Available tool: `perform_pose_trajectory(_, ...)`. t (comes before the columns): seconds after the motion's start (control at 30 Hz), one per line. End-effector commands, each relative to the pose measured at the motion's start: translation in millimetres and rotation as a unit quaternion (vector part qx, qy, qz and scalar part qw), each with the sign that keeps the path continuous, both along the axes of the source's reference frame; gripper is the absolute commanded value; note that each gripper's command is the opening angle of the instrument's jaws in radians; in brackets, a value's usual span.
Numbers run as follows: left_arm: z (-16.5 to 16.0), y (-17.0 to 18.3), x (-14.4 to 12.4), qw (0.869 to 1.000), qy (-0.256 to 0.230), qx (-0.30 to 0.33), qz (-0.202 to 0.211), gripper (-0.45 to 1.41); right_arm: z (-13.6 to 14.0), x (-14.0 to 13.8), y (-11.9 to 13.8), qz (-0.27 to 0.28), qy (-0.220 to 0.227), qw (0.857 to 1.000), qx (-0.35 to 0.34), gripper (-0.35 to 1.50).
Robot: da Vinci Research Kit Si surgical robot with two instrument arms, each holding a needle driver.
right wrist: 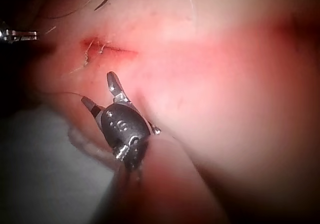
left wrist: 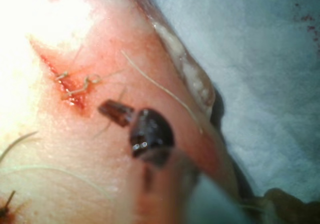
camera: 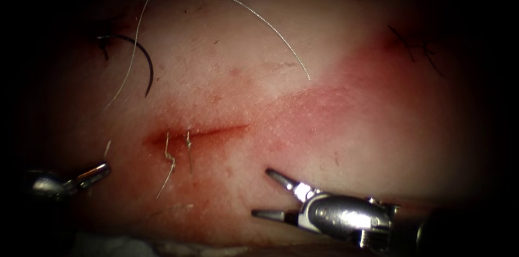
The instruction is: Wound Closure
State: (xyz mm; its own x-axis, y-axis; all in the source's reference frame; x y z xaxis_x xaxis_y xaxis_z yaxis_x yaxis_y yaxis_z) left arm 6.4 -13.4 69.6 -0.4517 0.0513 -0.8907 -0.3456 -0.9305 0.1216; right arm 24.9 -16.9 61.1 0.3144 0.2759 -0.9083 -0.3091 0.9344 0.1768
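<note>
Tissue [camera: 324, 143] pink and wet under the endoscope, with a short cut [camera: 208, 131] left of centre and red fluid [camera: 346, 100] spread along and to the right of it.

Nearest the lens: right tool [camera: 261, 192], just in front of the cut's right end. Fingers [camera: 281, 178] spread wide, one tip towards the cut and the other level with the tissue's near edge. Nothing between them. Same spread seen along its own shaft [right wrist: 98, 88], both tips clear of the tissue.

Level with it but well to the left: left tool [camera: 96, 172], on the cut's left side and a little in front of it. Fingers pressed together, a short piece of pale thread pinched between them. Seen from its own wrist [left wrist: 117, 112], tip just short of the cut's end [left wrist: 65, 87], with pale cloth [left wrist: 270, 74] past the tissue's edge.

Further back, at the cut's left part: two short pale cut ends of thread [camera: 170, 155] crossing the cut and trailing forward.

Furthest back, far left and well apart from the cut and from both tools: needle [camera: 147, 62], dark, free of either tool, curve open to the left. Point end on the surface; other end lost in shadow, so cannot tell whether in the tissue. Thread [camera: 259, 16] thin and pale, slack, crossing the needle, then arching back and right over the tissue to a loose end above the cut.
</note>
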Motion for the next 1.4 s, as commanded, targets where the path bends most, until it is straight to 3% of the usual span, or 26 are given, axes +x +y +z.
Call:
perform_pose_trajectory(0.03,1.7,-0.8,-0.6,1.000,-0.003,0.016,-0.004,0.54,0.4,-1.0,-0.6,0.008,-0.006,1.000,0.005,1.31)
perform_pose_trajectory(0.07,3.1,-0.9,-0.7,0.999,-0.006,0.031,-0.013,0.81,0.2,-1.9,-0.5,0.014,-0.005,1.000,0.006,1.31)
perform_pose_trajectory(0.13,5.1,-1.2,-0.8,0.998,-0.010,0.054,-0.022,1.01,0.0,-2.6,-0.4,0.019,-0.005,1.000,0.008,1.31)
perform_pose_trajectory(0.33,12.1,-3.4,-0.6,0.996,-0.010,0.087,-0.020,1.14,-0.2,-2.2,-0.8,0.019,-0.002,1.000,0.009,1.31)
perform_pose_trajectory(0.4,15.2,-4.6,-0.3,0.991,-0.012,0.131,-0.014,1.14,-0.7,-1.8,-1.1,0.017,0.000,1.000,0.009,1.31)
perform_pose_trajectory(0.5,16.4,-6.4,0.3,0.985,-0.034,0.168,-0.006,1.13,-0.8,-1.7,-1.3,0.017,0.000,1.000,0.010,1.31)
perform_pose_trajectory(0.77,12.1,-9.0,1.5,0.982,-0.040,0.186,0.000,1.08,-0.7,-1.8,-1.4,0.017,0.000,1.000,0.009,1.31)
perform_pose_trajectory(1.07,8.1,-12.3,6.0,0.980,-0.027,0.198,0.019,1.06,-0.7,-1.9,-1.4,0.017,0.000,1.000,0.009,1.31)
perform_pose_trajectory(1.2,4.8,-10.4,6.4,0.977,-0.023,0.212,0.012,1.04,-0.7,-1.9,-1.4,0.017,0.000,1.000,0.009,1.31)
perform_pose_trajectory(1.33,-0.2,-6.2,4.9,0.976,-0.037,0.212,0.004,1.03,-0.7,-1.8,-1.4,0.017,0.000,1.000,0.009,1.31)
perform_pose_trajectory(1.4,-2.8,-3.0,3.3,0.975,-0.067,0.211,-0.015,0.94,-0.6,-1.8,-1.3,0.017,-0.001,1.000,0.009,1.31)
